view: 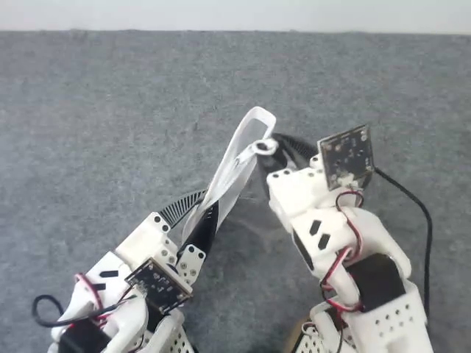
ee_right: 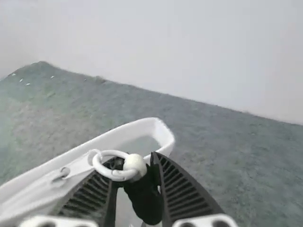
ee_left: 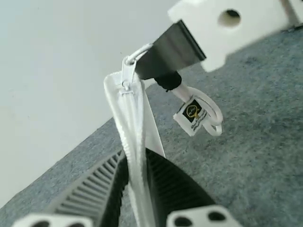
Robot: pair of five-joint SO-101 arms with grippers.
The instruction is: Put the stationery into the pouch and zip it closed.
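Observation:
A white, partly see-through pouch hangs lifted off the table between the two arms, its zip edge running slantwise. My left gripper is shut on the lower end of that edge, and the zip strip passes between its ribbed black fingers. At the upper end, my right gripper is shut on the black zip pull, which carries a white bead and ring. A small tag dangles beside the pull. What lies inside the pouch cannot be made out.
The grey felt table top lies open to the left, right and far side of the arms. A pale wall borders the far edge. A black cable loops beside the right arm.

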